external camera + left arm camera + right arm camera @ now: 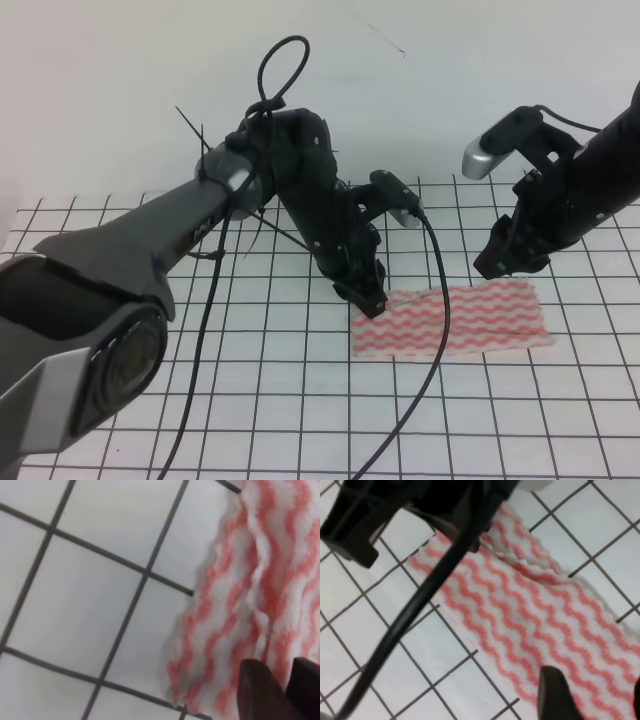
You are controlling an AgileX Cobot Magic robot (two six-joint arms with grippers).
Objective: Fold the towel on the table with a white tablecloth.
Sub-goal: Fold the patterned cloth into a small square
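The towel [455, 318], with pink-red and white wavy stripes, lies spread on the table with a white tablecloth [290, 400], right of centre. My left gripper [370, 303] is down on its far left corner. In the left wrist view its two dark fingers [260, 690] stand close together, pinched on the towel [250, 595], which puckers just above them. My right gripper [500, 268] hovers over the towel's far right edge. In the right wrist view one finger [555, 695] shows at the bottom and the other at the right border, wide apart above the towel [530, 610].
The left arm's black cable [435, 330] hangs across the towel's left part and trails toward the table's front. The same cable [420, 605] crosses the right wrist view diagonally. Black grid lines mark the cloth all around.
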